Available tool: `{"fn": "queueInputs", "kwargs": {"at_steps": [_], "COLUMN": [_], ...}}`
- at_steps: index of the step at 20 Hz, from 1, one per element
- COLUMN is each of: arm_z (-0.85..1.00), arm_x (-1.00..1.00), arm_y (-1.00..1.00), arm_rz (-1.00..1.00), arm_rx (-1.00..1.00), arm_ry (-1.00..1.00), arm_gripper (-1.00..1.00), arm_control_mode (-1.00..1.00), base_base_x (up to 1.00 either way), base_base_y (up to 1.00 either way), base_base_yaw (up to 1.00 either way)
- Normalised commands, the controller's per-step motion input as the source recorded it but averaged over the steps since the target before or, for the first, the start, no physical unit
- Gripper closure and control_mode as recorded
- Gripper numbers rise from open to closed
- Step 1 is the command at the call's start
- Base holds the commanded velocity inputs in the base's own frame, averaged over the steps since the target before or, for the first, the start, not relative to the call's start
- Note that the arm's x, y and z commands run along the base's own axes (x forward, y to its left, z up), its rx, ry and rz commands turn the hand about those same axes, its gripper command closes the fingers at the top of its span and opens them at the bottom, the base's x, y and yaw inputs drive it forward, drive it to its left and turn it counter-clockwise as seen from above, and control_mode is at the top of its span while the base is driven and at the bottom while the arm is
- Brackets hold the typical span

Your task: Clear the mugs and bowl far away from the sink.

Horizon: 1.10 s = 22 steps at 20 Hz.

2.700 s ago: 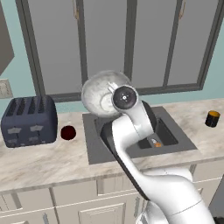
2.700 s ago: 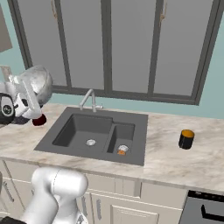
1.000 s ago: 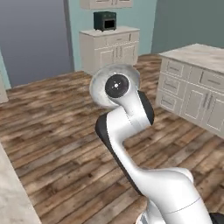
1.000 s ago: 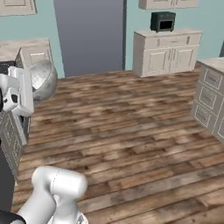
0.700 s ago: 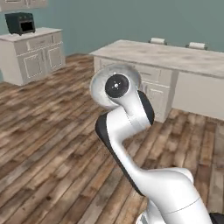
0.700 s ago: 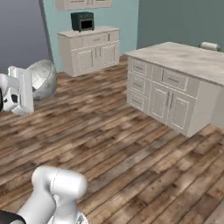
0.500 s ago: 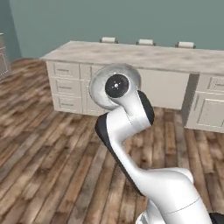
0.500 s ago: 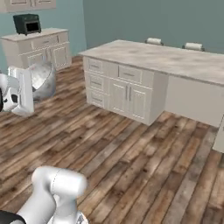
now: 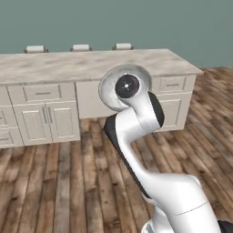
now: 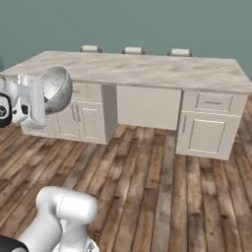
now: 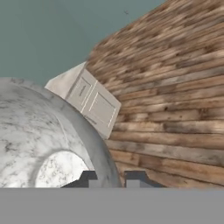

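The marble-look bowl hangs tipped on its side in the air, and my gripper is shut on its rim. In the left base view the bowl peeks out as a grey disc behind my wrist. The hand view has the bowl large at the left, its rim running down between my gripper. One fingertip is inside the rim and the other is outside. The mugs and the sink are out of view.
A long island counter with a marble top and white cabinet doors stands ahead, also seen as the island counter. Three stool backs rise behind it. Wooden floor lies between me and the island, with a teal wall behind.
The whole picture has swung: the base has turned from the sink counter across the room to face the island. The bowl stays in the gripper at the same height.
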Motion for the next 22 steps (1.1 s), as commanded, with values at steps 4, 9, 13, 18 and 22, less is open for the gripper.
{"fn": "queueInputs", "kwargs": {"at_steps": [4,9,13,18,22], "arm_z": [0.0,0.0,0.0,0.0,0.0], "arm_x": [0.0,0.0,0.0,0.0,0.0], "arm_y": [0.0,0.0,0.0,0.0,0.0], "arm_rz": [0.0,0.0,0.0,0.0,0.0], "arm_rx": [0.0,0.0,0.0,0.0,0.0], "arm_ry": [0.0,0.0,0.0,0.0,0.0], "arm_gripper": [1.0,1.0,1.0,1.0,1.0], "arm_control_mode": [1.0,1.0,1.0,1.0,1.0], "base_base_x": [1.0,1.0,1.0,1.0,1.0], "base_base_y": [0.64,0.68,0.71,0.53,0.33], "base_base_yaw": [-0.22,-0.18,-0.15,-0.12,-0.17]}}
